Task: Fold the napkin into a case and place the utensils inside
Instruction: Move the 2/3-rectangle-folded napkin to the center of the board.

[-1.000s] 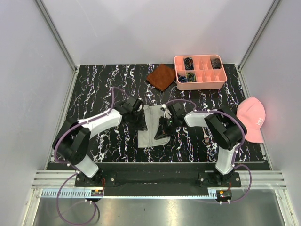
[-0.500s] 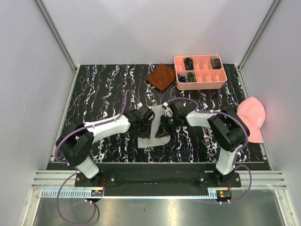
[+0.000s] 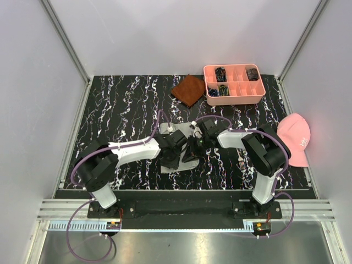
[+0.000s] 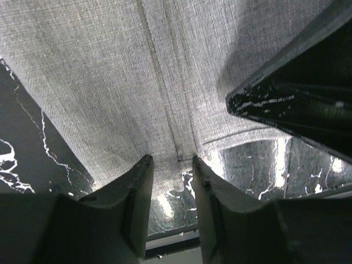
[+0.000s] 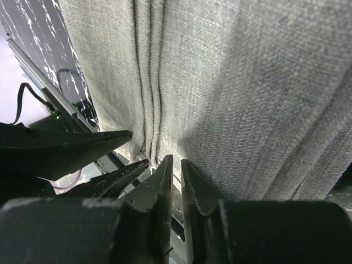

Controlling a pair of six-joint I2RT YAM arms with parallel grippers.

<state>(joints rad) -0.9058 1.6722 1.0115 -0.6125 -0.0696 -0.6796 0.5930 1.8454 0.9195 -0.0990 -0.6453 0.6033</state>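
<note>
The light grey napkin (image 3: 188, 163) lies folded into a narrow layered strip at the table's middle, mostly covered by both grippers. My left gripper (image 3: 175, 153) stands open at its near edge, and in the left wrist view its fingertips (image 4: 146, 160) touch the napkin (image 4: 165, 82) with bare table showing between them. From the right, my right gripper (image 3: 192, 148) pinches the napkin (image 5: 231, 82) at its edge, jaws nearly together (image 5: 176, 160). A silver fork (image 3: 242, 161) lies on the table to the right, apart from the cloth.
A rust-brown cloth (image 3: 188, 89) and a pink compartment tray (image 3: 234, 100) sit at the back. A pink cap (image 3: 296, 137) rests at the table's right edge. The two grippers are almost touching over the napkin.
My left gripper has moved nearer to me, onto the napkin's near edge and opened. The right gripper has stayed on the cloth, hardly moving.
</note>
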